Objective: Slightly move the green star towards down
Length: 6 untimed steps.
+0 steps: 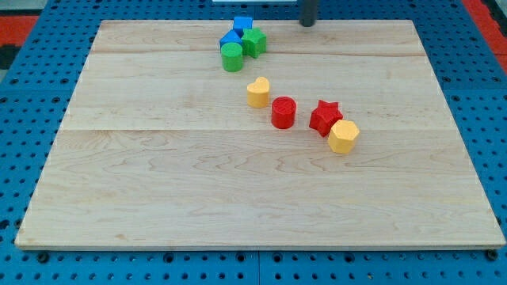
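Observation:
The green star (254,41) sits near the view's top edge of the wooden board, in a tight cluster. A blue cube (242,24) is just above it, a second blue block (230,39) to its left and a green cylinder (232,57) at its lower left. My tip (306,24) is at the view's top, to the right of the green star and a little above it, with a clear gap between them.
A yellow heart (258,93), a red cylinder (283,112), a red star (325,117) and a yellow hexagon-like block (343,136) form a diagonal row in the middle. The board (158,198) lies on a blue pegboard.

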Available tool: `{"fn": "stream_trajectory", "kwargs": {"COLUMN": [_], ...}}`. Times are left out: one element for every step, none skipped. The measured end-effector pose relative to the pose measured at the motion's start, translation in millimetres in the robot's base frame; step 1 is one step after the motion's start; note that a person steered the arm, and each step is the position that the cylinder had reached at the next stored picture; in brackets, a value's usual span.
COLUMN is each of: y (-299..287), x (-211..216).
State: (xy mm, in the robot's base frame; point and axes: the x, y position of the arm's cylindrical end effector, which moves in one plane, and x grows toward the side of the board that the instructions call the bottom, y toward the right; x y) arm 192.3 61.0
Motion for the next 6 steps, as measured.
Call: {"fn": "stream_trajectory", "kwargs": {"y": [-61,-58,-44,-36,-36,-36], "x": [10,41,75,73,72,69]}}
